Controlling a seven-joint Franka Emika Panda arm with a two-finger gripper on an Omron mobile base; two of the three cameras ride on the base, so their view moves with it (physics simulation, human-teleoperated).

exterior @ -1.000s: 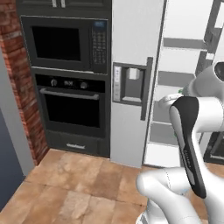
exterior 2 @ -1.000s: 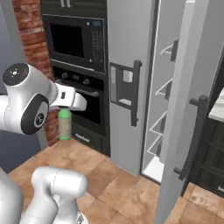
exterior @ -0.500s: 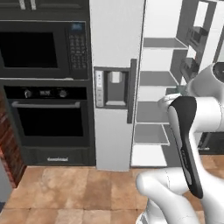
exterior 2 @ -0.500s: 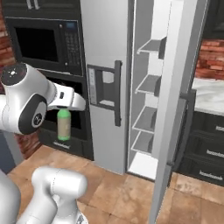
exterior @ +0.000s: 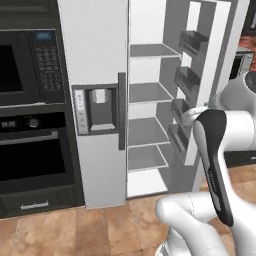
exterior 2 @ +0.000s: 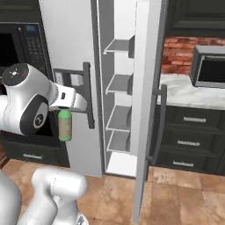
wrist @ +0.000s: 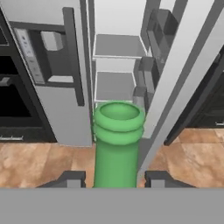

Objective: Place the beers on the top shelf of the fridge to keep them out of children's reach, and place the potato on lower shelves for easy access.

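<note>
A green beer bottle (exterior 2: 65,126) with a tan label hangs upright in front of the fridge's (exterior: 95,60) closed left door, and my gripper (exterior 2: 65,112) is shut on its top. In the hand view I look down the bottle (wrist: 117,144), with a fingertip on each side of it; my gripper (wrist: 116,178) points at the open right side of the fridge. Pale-grey shelves are stacked inside; the highest one in view (exterior: 150,50) is bare, and so are the lower shelves (exterior: 144,131). The potato is out of view.
The fridge's right door (exterior 2: 147,110) stands wide open, with dark bins (exterior: 187,80) on its inner side. A black oven (exterior: 30,160) and microwave (exterior: 25,65) stand left of the fridge. Right of it are dark drawers (exterior 2: 189,132) and a counter appliance (exterior 2: 208,66).
The whole picture has slid left, so the base has turned right: the open fridge interior now stands ahead and nearer. The bottle stays in my gripper as before.
</note>
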